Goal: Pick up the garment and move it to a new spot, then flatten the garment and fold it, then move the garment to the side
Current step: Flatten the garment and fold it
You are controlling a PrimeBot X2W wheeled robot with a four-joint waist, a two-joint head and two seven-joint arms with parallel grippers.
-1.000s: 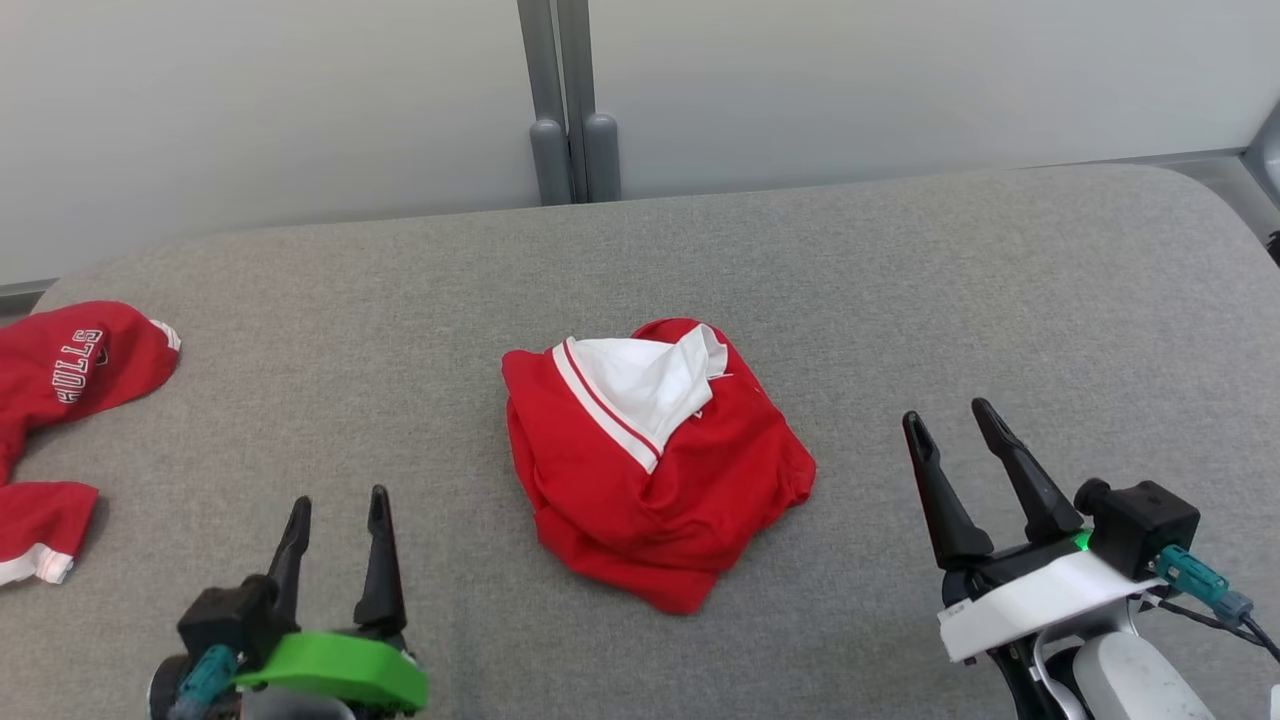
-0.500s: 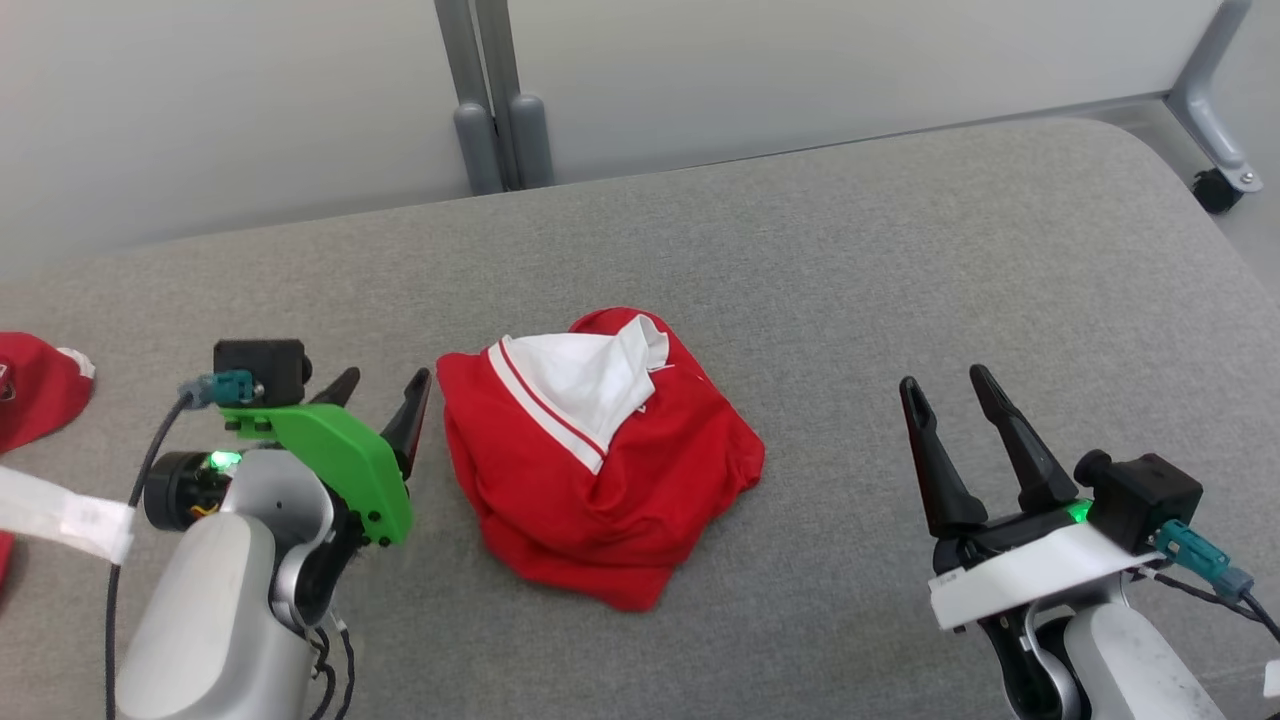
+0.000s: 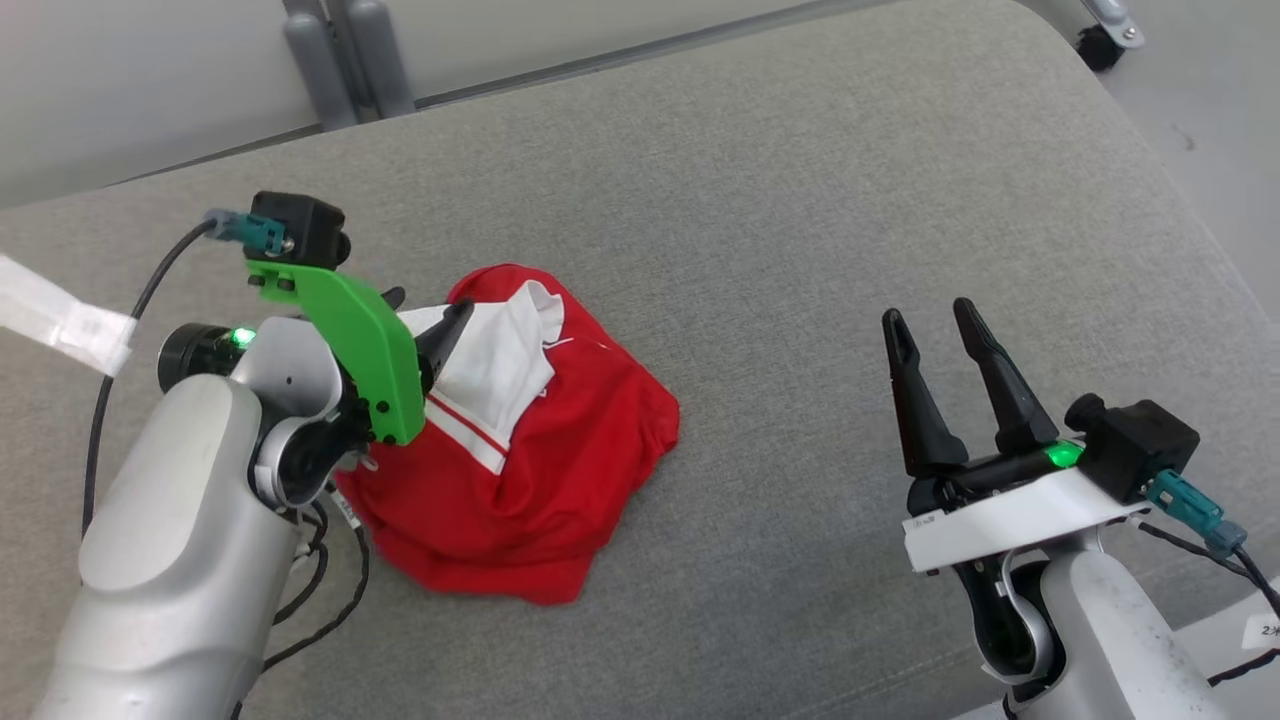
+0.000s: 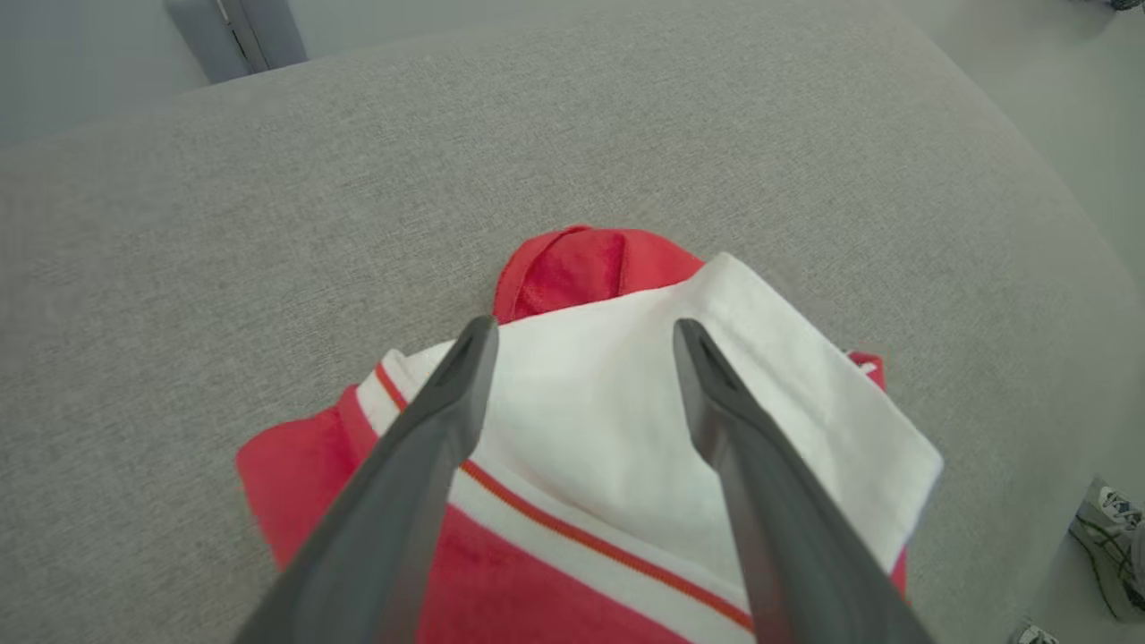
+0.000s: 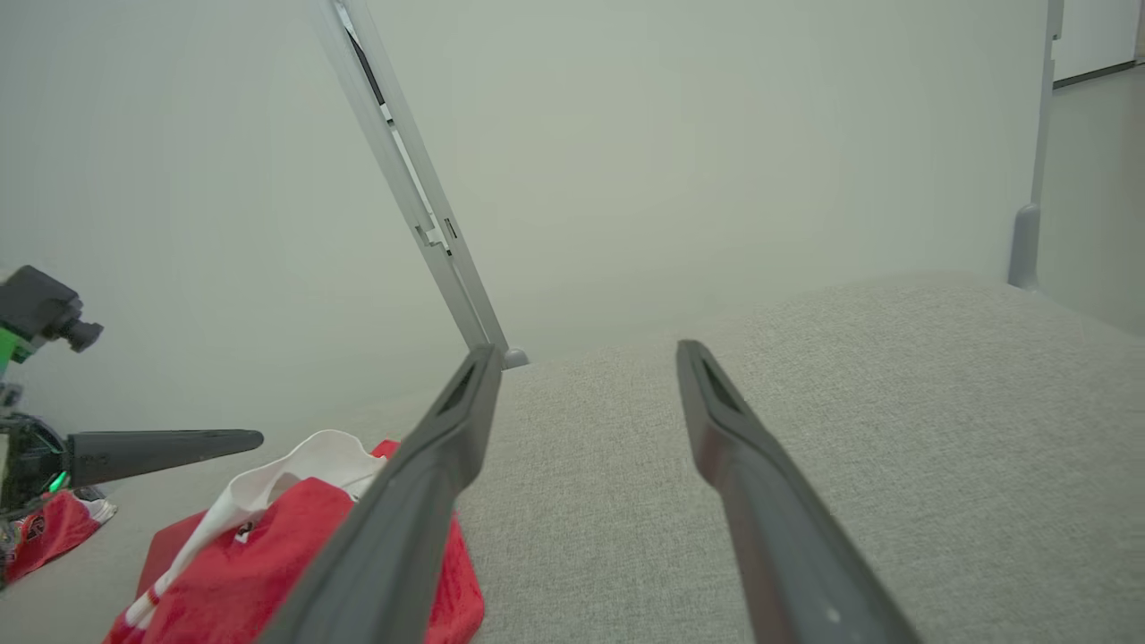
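While the head view has the left claw (image 3: 430, 305) open over the crumpled garment (image 3: 560, 450) on the grey surface (image 3: 800, 200) and the right claw (image 3: 928, 315) open well apart, the left wrist view shows fingers (image 4: 429, 429) straddling its white flap (image 4: 581, 420), so pickup likely needs lowering, then closing.

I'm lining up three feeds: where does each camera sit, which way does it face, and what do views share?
Head view: on the head, facing forward and down at the grey surface; shows left gripper, right gripper, both forearms.
Left wrist view: on the left wrist, looking down along its open fingers at the garment.
Right wrist view: on the right wrist, looking low across the surface toward the wall, past its open fingers.
Shared: all three show the garment.
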